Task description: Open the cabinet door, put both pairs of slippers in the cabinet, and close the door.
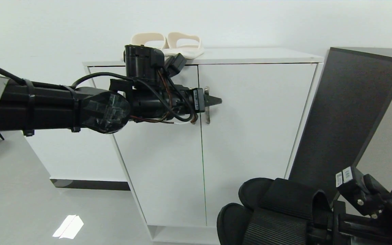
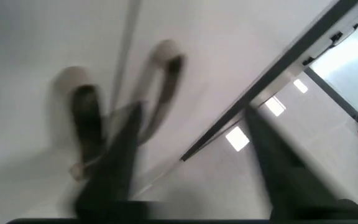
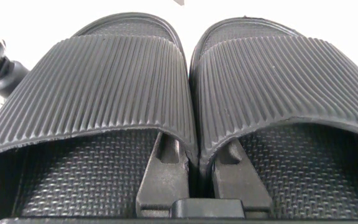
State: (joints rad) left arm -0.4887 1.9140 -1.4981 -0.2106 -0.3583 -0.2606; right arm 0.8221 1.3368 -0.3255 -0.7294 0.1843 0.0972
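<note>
The white cabinet (image 1: 250, 143) stands with both doors shut; the metal handle (image 1: 207, 112) of its right-hand door sits by the middle seam. My left gripper (image 1: 216, 100) is at handle height right by the seam. In the blurred left wrist view its fingers (image 2: 123, 155) stand open, with two handles (image 2: 163, 74) just beyond them. A cream pair of slippers (image 1: 179, 44) lies on the cabinet top. Low at the right, the black ribbed pair of slippers (image 1: 271, 207) is held side by side. My right gripper (image 3: 197, 177) is shut on their touching inner walls.
A dark grey panel (image 1: 345, 119) leans close to the cabinet's right side. Grey glossy floor (image 1: 46, 197) spreads to the left of the cabinet, and a white wall stands behind it.
</note>
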